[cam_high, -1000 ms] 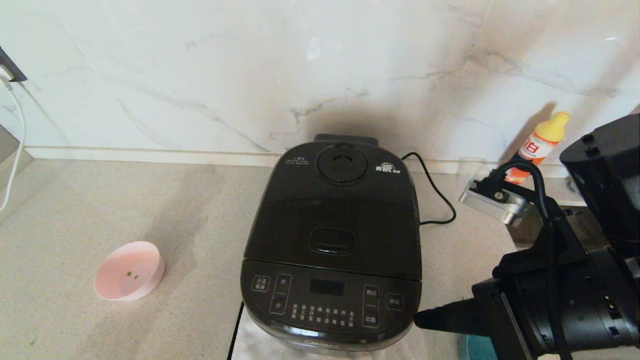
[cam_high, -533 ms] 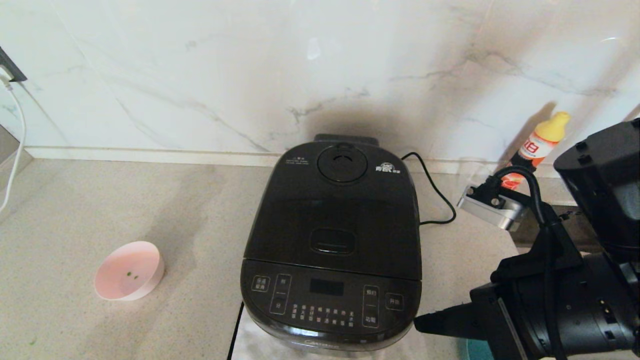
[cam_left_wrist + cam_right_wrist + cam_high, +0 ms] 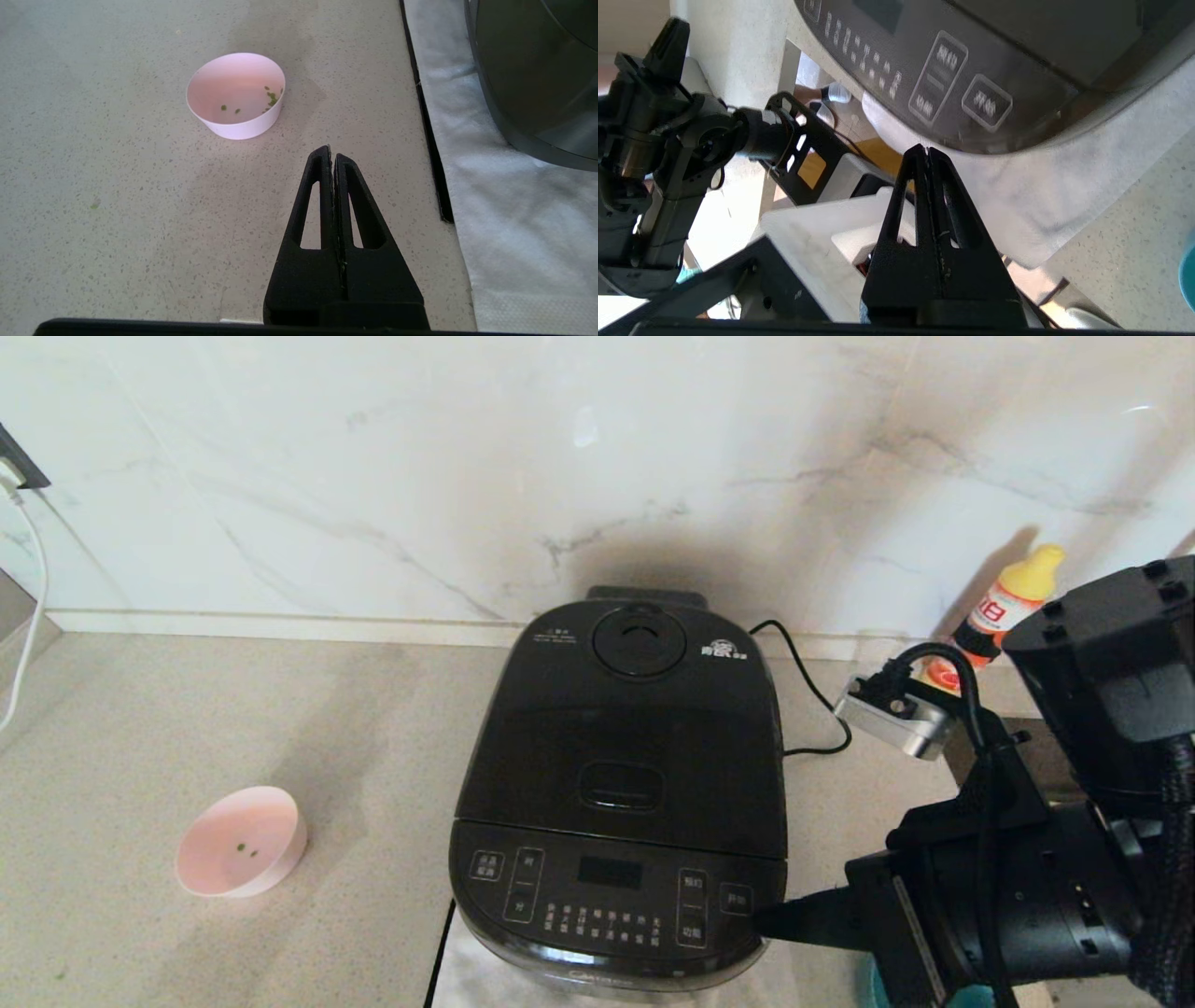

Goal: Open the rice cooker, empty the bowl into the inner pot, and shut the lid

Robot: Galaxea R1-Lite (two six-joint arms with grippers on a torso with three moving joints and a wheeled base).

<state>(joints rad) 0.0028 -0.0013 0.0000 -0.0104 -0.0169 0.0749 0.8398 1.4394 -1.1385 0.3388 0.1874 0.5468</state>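
Though rigid and likely heavy, the rice cooker [image 3: 621, 784] probably opens at the lid [image 3: 627, 719] button; right gripper [image 3: 761, 922] clenched, empty, beside its front corner; left gripper [image 3: 331, 154] clenched, parked.

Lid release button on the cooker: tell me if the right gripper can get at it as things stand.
Probably yes. The right gripper, shut, sits at the rice cooker's front right corner, and nothing lies on the lid around the oblong button.
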